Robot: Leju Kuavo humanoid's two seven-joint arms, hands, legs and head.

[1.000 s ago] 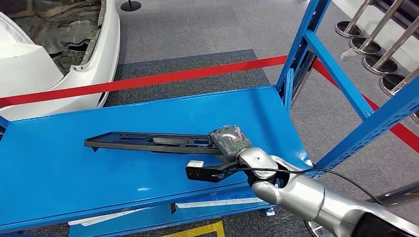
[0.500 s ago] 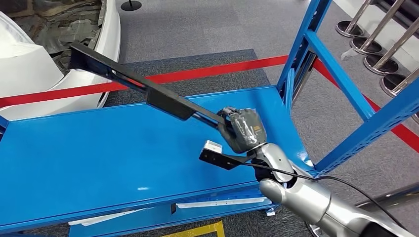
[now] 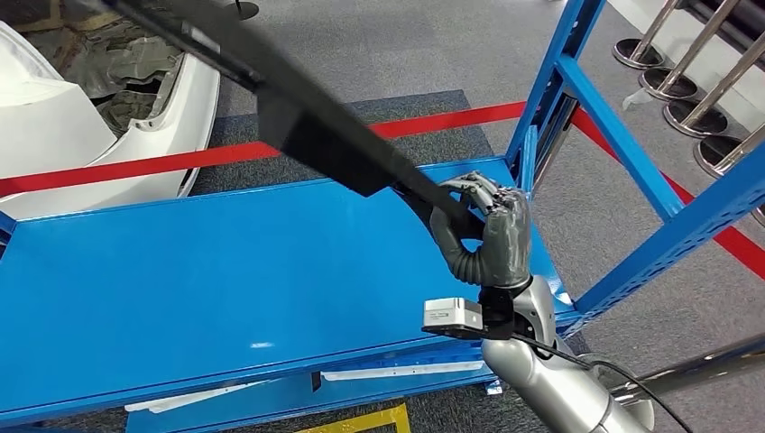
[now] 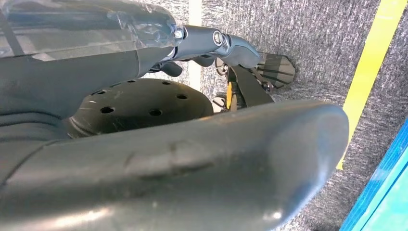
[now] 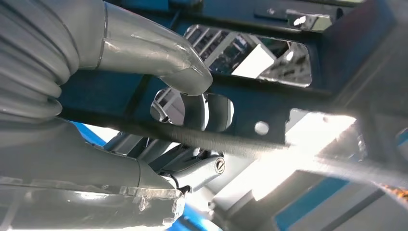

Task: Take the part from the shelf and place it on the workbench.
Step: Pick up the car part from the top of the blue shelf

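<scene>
Above the blue shelf (image 3: 225, 271), the long black part (image 3: 307, 135) slants up toward the far left, clear of the surface, its near end clamped in the right hand (image 3: 487, 236) over the shelf's right side. In the left wrist view, the left hand (image 4: 159, 159) hangs over grey floor; whether its fingers are curled cannot be told.

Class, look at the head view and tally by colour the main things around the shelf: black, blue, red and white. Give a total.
Black: 1, the long part held by the right hand
Blue: 1, the shelf
Red: 1, the barrier tape
White: 1, the car body
Total: 4
</scene>
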